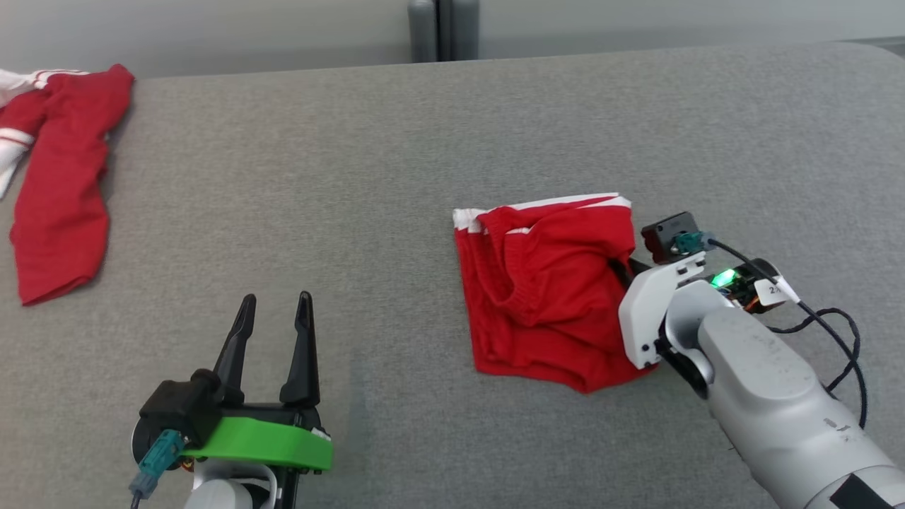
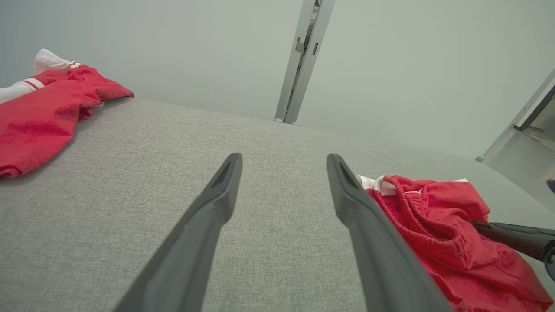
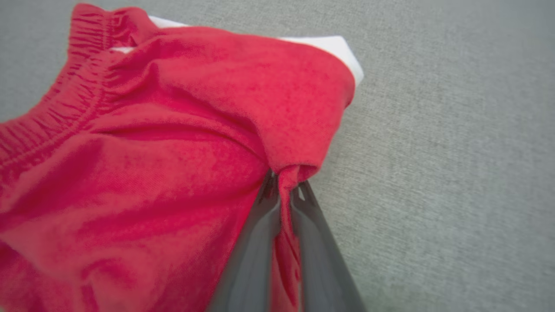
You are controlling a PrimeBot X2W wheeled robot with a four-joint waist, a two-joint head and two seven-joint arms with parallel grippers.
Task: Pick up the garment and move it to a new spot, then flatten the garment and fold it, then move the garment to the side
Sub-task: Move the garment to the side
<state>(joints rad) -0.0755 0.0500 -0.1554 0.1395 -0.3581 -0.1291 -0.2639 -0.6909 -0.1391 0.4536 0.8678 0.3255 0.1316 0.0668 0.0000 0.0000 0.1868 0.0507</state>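
The garment [image 1: 544, 297] is a pair of red shorts with white trim, lying crumpled on the grey fabric surface right of centre. My right gripper [image 1: 626, 268] comes in from the right and its fingers reach the garment's right edge. In the right wrist view the right gripper [image 3: 284, 190] is shut on a pinched fold of the garment [image 3: 173, 151]. My left gripper [image 1: 276, 307] rests at the lower left, open, with nothing between its fingers and well apart from the shorts. In the left wrist view the garment [image 2: 442, 242] lies to the right of the left gripper [image 2: 284, 162].
A second red and white piece of clothing [image 1: 63, 184] lies at the far left edge of the surface [image 1: 353, 177], also seen as red cloth [image 2: 39, 117]. A grey post [image 1: 442, 28] stands behind the far edge. Cables [image 1: 834, 339] hang from the right wrist.
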